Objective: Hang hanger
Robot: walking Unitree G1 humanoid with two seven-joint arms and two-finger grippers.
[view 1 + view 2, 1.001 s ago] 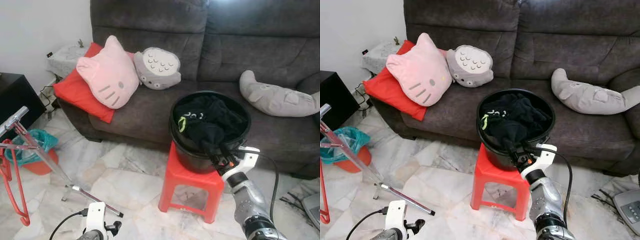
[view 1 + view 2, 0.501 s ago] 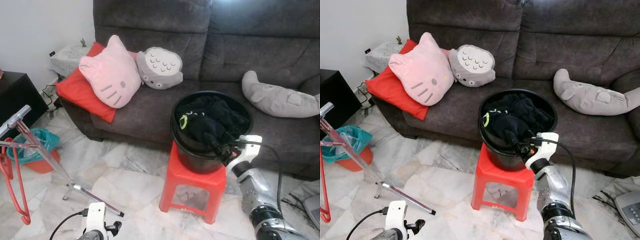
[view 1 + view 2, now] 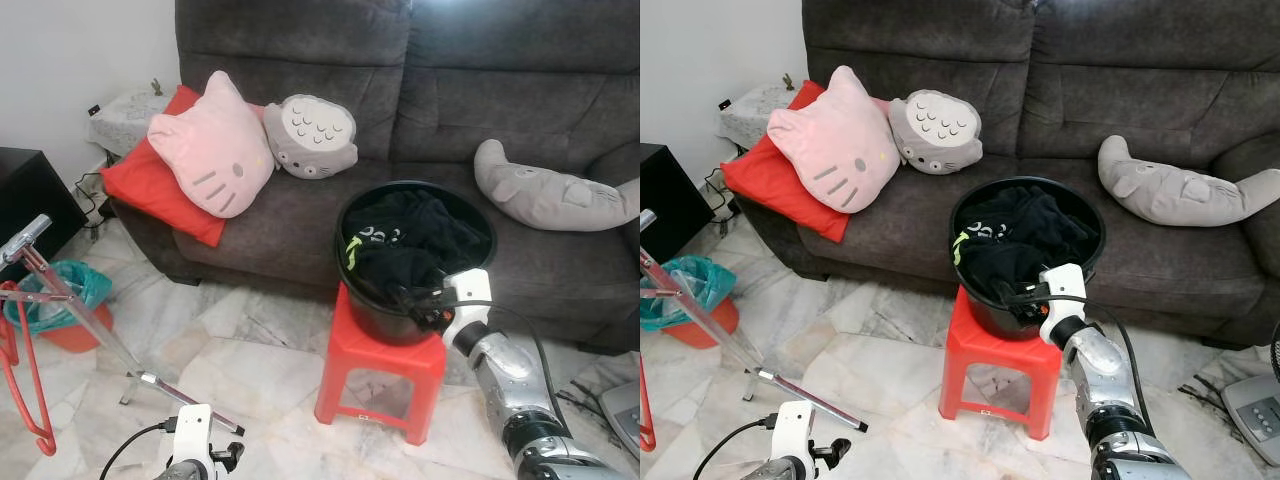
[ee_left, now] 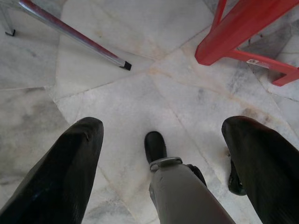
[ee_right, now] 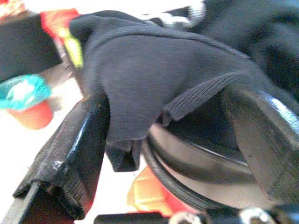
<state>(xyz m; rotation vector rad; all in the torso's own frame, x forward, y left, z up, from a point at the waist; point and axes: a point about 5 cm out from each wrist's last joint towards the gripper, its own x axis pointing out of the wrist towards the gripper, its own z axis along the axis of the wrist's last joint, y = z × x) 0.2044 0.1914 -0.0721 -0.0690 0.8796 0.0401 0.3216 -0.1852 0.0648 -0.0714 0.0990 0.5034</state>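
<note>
Right arm (image 3: 505, 365) extended forward, fingers (image 5: 74, 163) spread, left arm (image 3: 190, 455) hanging low

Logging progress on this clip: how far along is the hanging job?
Early. A red hanger already hangs on the metal rack. The right gripper is open at the black bucket rim, straddling dark clothing, nothing grasped. Left gripper hangs idle.

We see a marble tile floor (image 3: 250, 370) carrying a red plastic stool (image 3: 380, 370), with a black bucket (image 3: 375, 310) of dark clothes (image 3: 415, 245) on top. Behind, a grey sofa (image 3: 300, 225) holds a red cushion (image 3: 150, 190), pink cat pillow (image 3: 210, 150), grey round plush (image 3: 312, 138) and a long grey plush (image 3: 550, 195). A metal rack leg (image 3: 150, 378) rests on the floor at left.
</note>
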